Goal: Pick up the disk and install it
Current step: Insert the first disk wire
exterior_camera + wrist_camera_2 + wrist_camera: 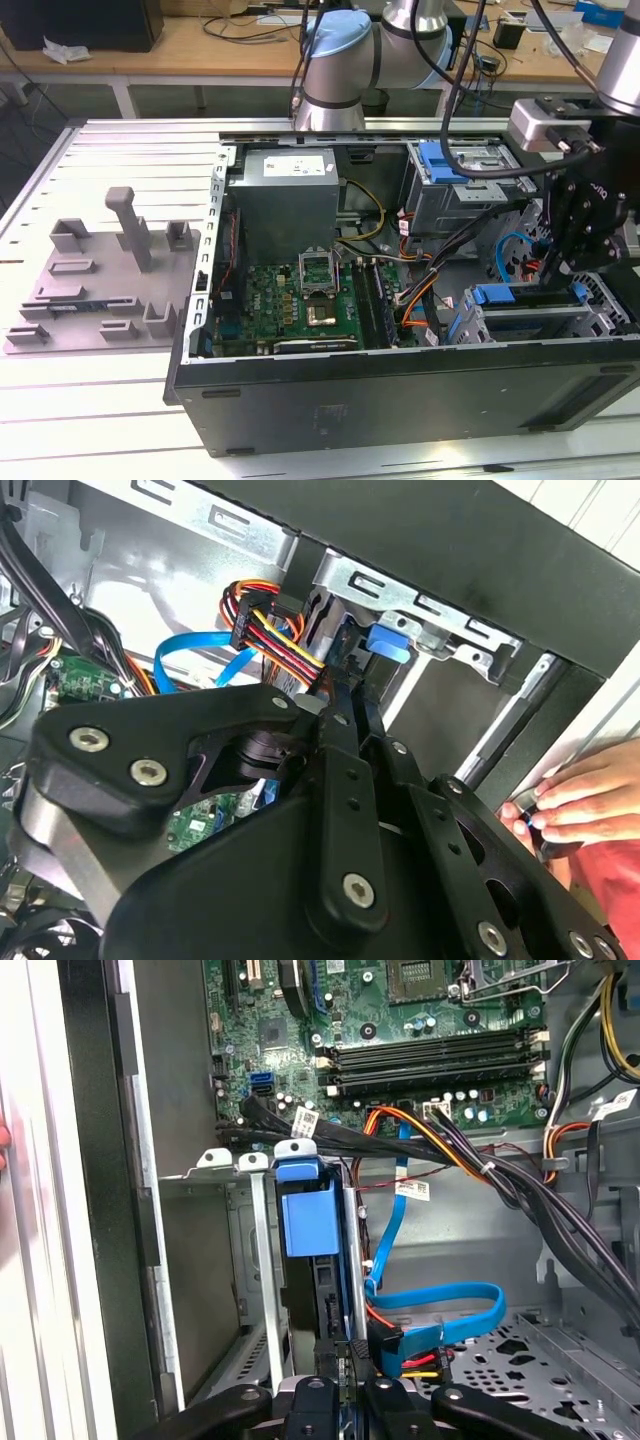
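Note:
The disk stands on edge in the lower drive bay of the open computer case (400, 400). Its blue carrier (310, 1215) with its dark edge runs from the bay's mouth back to my fingers. The carrier's blue tab (388, 645) shows at the metal bay in the second wrist view, and its blue top edge (500, 295) shows at the exterior view's right. My black gripper (345, 1395) sits at the disk's rear end, its jaws close together on the thin edge. The gripper (555, 268) hangs just over the bay.
A blue cable (440, 1305) and an orange-red wire bundle (270, 630) lie beside the bay. The motherboard (300, 300) and grey power supply (290, 195) fill the case's middle. A person's hands hold a small dark thing outside the case. A grey fixture plate (100, 280) sits at the exterior view's left.

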`<state>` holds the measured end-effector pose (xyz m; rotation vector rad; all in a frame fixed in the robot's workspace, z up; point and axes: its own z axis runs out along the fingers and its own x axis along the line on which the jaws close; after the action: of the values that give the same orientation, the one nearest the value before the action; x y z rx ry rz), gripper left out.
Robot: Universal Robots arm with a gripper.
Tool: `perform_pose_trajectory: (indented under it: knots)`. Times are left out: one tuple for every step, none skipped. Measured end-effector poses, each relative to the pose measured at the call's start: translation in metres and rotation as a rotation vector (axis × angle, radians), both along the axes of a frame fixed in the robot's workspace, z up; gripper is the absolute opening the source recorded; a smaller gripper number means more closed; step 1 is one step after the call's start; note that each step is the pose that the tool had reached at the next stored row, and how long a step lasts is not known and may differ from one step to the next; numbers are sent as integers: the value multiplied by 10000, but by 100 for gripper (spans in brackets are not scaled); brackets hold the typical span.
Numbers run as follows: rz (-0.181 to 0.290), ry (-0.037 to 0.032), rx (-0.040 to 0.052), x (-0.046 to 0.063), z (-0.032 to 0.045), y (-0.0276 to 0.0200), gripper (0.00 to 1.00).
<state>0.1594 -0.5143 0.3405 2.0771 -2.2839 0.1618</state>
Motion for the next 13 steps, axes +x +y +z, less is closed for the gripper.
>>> perform_pose_trajectory:
  knots:
    - [0, 0, 1, 0, -4, 0, 16]
    - [-1, 1, 2, 0, -10, -1, 16]
    - [0, 0, 0, 0, -12, -1, 16]
    - [0, 0, 1, 0, -19, -2, 16]
    - [0, 0, -1, 0, -25, -2, 16]
    - [0, 0, -2, 0, -32, -3, 16]
    - [0, 0, -3, 0, -39, -3, 16]
    - [0, -1, -2, 0, -46, -3, 16]
    - [1, -1, -1, 0, -51, -3, 16]
    - [0, 0, 0, 0, -62, -3, 16]
    - [0, -1, 0, 0, -70, -3, 16]
    - [0, -1, -1, 0, -74, -3, 16]
    - [0, -1, -3, 0, -75, -4, 16]
